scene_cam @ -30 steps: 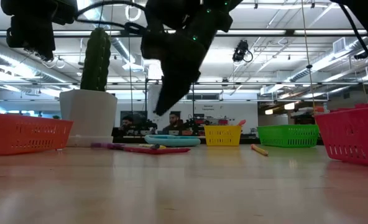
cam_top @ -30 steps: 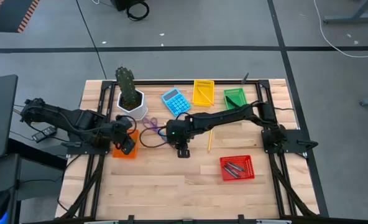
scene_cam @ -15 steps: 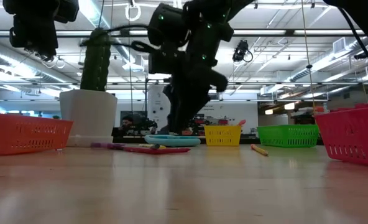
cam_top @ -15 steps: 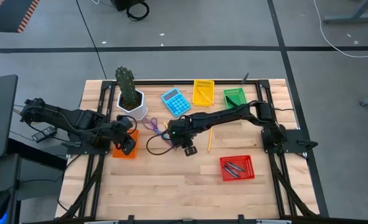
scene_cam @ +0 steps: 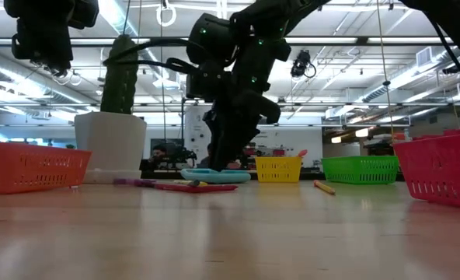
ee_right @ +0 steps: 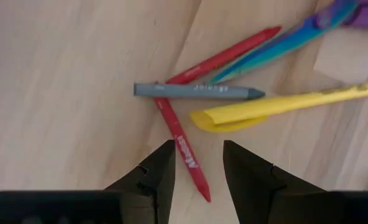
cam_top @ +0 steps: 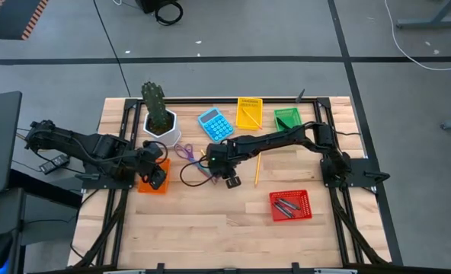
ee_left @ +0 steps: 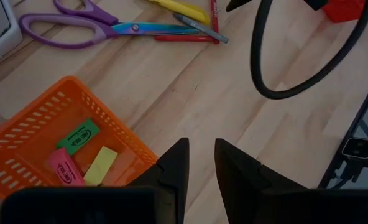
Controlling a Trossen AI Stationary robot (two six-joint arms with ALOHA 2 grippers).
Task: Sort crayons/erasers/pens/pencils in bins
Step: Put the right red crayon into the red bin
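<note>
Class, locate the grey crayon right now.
The grey crayon lies mid-table beside the scissors, across two red crayons, just ahead of the open right gripper.

2 matte-black jointed arms, the left arm [cam_top: 81, 144] and right arm [cam_top: 286, 139]. A green light glows on the right arm's wrist, where a black cable [cam_top: 191, 176] loops.
</note>
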